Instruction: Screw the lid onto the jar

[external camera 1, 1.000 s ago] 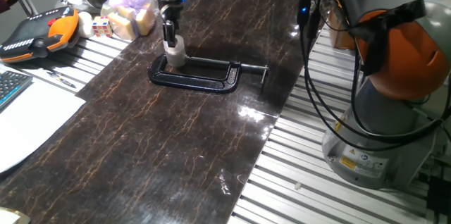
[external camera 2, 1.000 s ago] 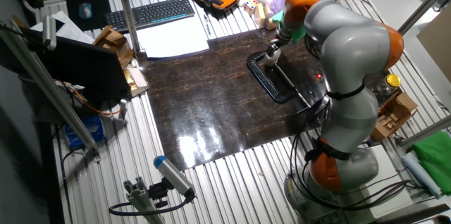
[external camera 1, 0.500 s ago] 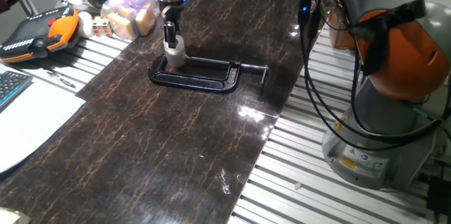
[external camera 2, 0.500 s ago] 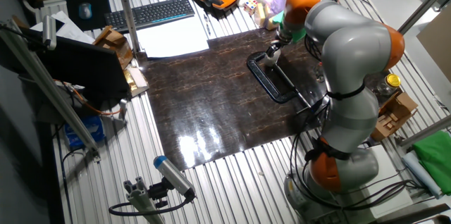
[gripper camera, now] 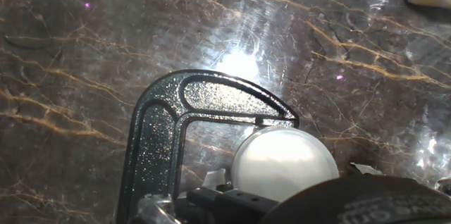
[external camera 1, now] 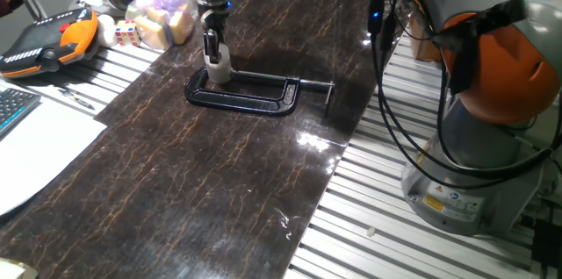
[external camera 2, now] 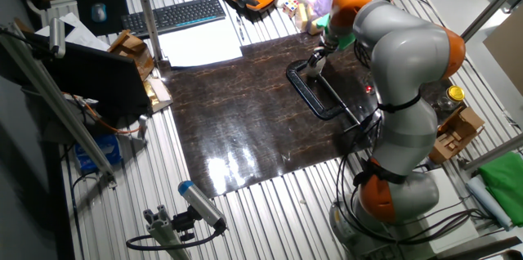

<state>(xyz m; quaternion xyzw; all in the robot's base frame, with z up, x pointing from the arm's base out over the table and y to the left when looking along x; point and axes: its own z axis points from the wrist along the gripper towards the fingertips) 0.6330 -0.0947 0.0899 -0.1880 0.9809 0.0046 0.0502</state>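
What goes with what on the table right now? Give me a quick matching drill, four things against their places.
Things:
1. claw
2. jar
3. black C-clamp
4. orange-and-black pendant

Places:
A. lying flat on the dark marbled mat
B. off the mat, on the slatted table near the keyboard
C. standing inside the clamp's frame
D. directly above the jar, at its top

Pairs: 1-D, 2-C, 3-A, 4-B

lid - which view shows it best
The hand view: the lid fills the lower middle as a white disc inside the black C-clamp. One fixed view shows only a small white shape under the claw; the other fixed view shows it too small to tell.
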